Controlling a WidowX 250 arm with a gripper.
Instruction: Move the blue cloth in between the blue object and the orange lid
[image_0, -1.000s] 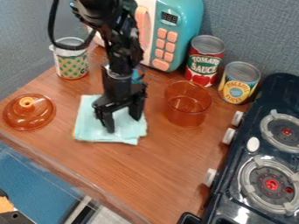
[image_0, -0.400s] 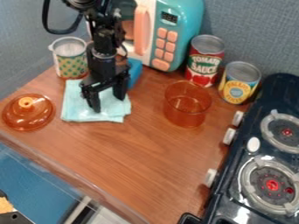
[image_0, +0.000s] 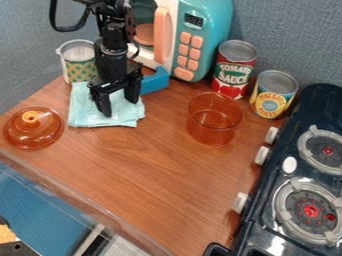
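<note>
The gripper (image_0: 120, 107) hangs over the light blue cloth (image_0: 90, 119), its two fingers apart and their tips down at the cloth. Folded flat, the cloth lies on the table left of centre. To its right and slightly behind is the blue object (image_0: 155, 81), partly hidden by the gripper. The orange lid (image_0: 32, 131), translucent with a knob on top, rests on the table just left of the cloth. Whether the fingertips press on the cloth cannot be told.
A polka-dot cup (image_0: 79, 64) stands right behind the cloth. An orange pot (image_0: 214, 120), a tomato sauce can (image_0: 234, 69) and a yellow can (image_0: 273, 95) are to the right. Behind is a toy microwave (image_0: 194, 42); a stove (image_0: 300, 170) occupies the right side.
The gripper and the cloth have moved together up and to the left, toward the cup. More of the blue object shows now. The lid has stayed put.
</note>
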